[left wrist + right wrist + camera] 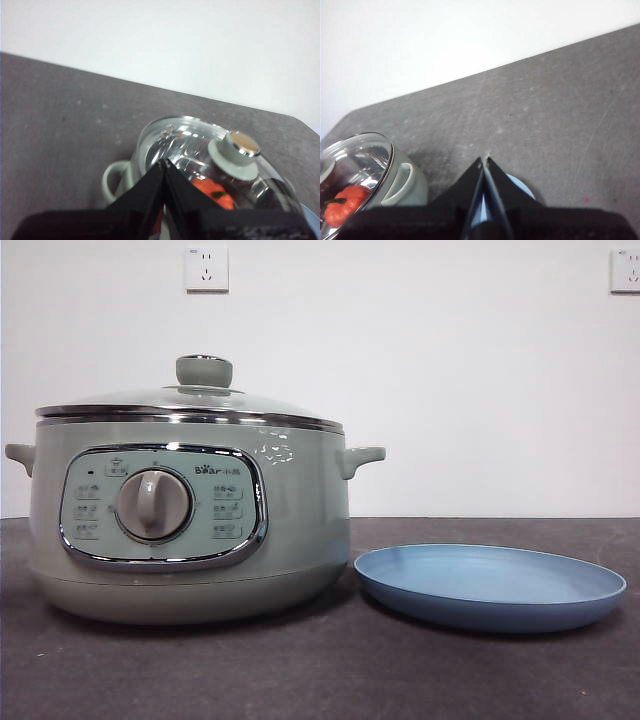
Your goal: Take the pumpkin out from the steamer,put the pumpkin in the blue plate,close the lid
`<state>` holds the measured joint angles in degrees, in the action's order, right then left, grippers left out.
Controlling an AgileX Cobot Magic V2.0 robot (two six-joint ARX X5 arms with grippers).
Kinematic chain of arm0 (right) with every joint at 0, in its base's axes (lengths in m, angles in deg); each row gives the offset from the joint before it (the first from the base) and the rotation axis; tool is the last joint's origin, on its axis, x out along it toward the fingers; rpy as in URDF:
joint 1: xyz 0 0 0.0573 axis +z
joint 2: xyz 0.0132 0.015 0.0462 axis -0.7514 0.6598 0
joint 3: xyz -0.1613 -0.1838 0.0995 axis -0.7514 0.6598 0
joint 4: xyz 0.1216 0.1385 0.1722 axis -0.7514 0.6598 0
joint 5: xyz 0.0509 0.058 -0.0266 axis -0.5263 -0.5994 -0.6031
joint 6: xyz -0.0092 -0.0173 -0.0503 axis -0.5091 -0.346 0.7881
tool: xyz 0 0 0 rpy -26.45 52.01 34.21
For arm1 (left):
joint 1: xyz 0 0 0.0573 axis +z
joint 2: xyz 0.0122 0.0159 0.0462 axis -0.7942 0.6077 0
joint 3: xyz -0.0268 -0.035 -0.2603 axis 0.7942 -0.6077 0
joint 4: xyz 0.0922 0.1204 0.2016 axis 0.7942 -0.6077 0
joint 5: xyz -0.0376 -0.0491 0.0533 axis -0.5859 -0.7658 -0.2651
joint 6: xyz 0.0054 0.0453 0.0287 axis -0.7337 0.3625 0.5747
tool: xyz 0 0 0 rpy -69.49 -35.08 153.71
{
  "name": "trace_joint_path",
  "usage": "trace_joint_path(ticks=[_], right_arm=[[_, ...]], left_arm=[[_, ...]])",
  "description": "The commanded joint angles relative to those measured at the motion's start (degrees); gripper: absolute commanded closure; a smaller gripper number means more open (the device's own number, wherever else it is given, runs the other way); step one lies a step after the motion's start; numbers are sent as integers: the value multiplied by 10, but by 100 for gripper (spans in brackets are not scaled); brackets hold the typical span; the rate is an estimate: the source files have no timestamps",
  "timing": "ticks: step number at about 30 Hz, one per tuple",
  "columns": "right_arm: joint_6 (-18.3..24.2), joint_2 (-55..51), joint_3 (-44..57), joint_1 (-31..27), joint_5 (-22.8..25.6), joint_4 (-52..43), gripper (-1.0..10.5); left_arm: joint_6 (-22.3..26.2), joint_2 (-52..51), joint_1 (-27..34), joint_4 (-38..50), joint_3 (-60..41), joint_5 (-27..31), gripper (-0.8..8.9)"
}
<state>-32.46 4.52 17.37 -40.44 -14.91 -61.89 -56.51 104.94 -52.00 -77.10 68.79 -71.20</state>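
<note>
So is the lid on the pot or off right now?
On. The glass lid sits flat on the pot's rim, knob up, and the pumpkin shows through the glass, inside.

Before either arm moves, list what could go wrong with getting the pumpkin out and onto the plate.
1. The lid is on the steamer over the pumpkin; its knob is small and smooth, so it may slip.
2. The blue plate sits close beside the steamer, so a lid set down carelessly could knock it.
3. The left gripper and right gripper are shut; they must open first.
</note>
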Motion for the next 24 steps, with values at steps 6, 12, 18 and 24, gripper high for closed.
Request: trace_joint_path(ticks=[6, 12, 18, 24], right_arm=[[103, 103, -125, 0, -49, 80, 948], [158, 180, -194, 0, -175, 144, 946], [161, 224, -205, 0, -218, 150, 812], [146, 243, -205, 0, -179, 150, 373]], left_arm=[[80, 105, 1, -43, 96, -112, 820], [115, 188, 1, -104, 164, -183, 817], [129, 221, -4, -101, 185, -227, 625], [125, 225, -13, -99, 186, -204, 448]])
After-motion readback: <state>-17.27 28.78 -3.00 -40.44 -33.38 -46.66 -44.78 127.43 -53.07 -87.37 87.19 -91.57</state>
